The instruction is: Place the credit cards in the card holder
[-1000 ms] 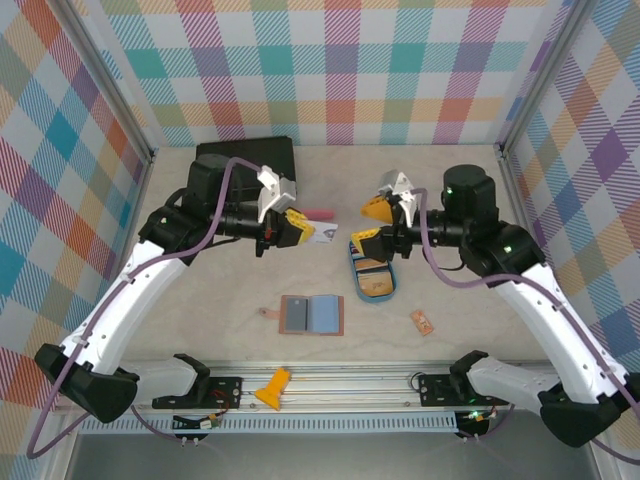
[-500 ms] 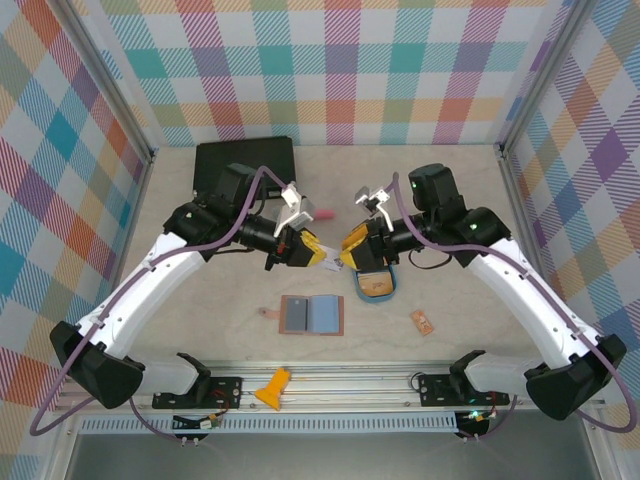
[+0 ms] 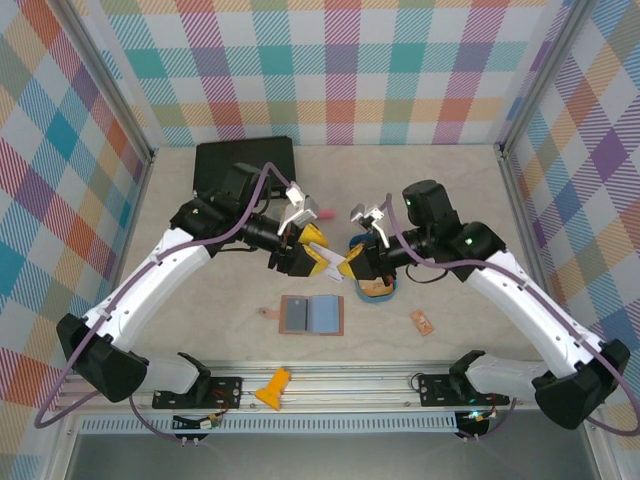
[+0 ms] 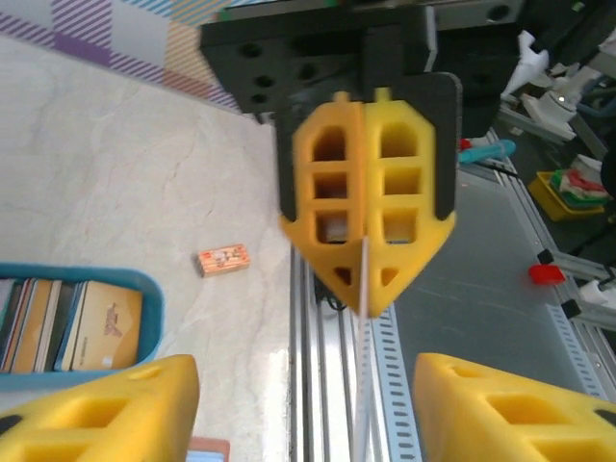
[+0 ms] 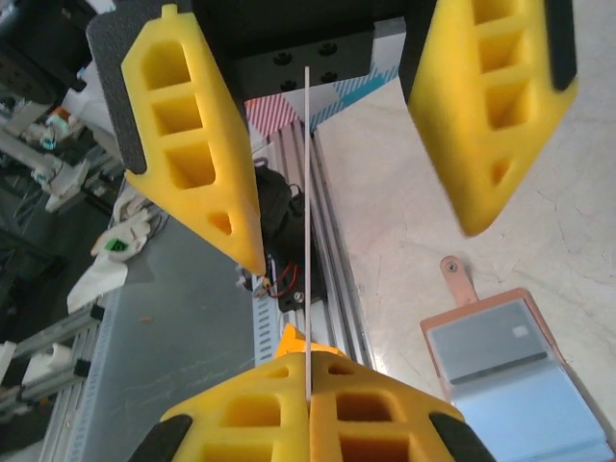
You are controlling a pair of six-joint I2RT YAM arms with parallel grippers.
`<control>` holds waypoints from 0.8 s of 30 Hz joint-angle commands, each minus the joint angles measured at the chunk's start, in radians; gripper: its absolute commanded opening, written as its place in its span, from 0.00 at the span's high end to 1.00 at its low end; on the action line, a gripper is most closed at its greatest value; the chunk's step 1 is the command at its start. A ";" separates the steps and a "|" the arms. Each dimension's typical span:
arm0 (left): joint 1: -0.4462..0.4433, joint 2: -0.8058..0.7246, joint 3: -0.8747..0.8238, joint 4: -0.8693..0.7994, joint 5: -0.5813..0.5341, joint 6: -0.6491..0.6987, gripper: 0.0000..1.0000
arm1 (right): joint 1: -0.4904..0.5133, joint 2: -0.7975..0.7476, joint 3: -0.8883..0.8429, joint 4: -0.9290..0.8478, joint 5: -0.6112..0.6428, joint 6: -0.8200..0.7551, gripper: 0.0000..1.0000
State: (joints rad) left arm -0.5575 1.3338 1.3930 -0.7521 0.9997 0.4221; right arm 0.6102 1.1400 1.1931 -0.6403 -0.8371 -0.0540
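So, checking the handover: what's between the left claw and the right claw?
One card, edge-on: pinched in the shut right claw, its free end inside the open left claw. The right wrist view shows it.

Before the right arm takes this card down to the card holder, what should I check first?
1. Grip: the right fingers are shut on the card: ok.
2. Release: the left fingers stand spread, apart from the card on both sides: ok.
3. The card holder lies open and flat: ok.
4. A free slot in it: cannot tell.
5. Way clear to move off: not ok, the left fingers flank the card.
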 commanded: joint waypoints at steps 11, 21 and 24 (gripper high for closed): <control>0.208 -0.281 -0.587 1.428 -0.376 -1.428 0.36 | -0.034 -0.098 -0.271 0.869 0.282 0.816 1.00; 0.119 -0.105 -0.635 1.848 -0.387 -1.642 0.43 | 0.038 -0.110 -0.306 1.034 0.426 0.973 1.00; 0.096 -0.045 -0.630 2.006 -0.377 -1.694 0.50 | 0.055 -0.096 -0.303 1.044 0.436 0.976 1.00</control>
State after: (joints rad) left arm -0.4438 1.2598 0.7731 0.9943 0.6254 -1.1740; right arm 0.6525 1.0382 0.8970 0.3134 -0.4358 0.8696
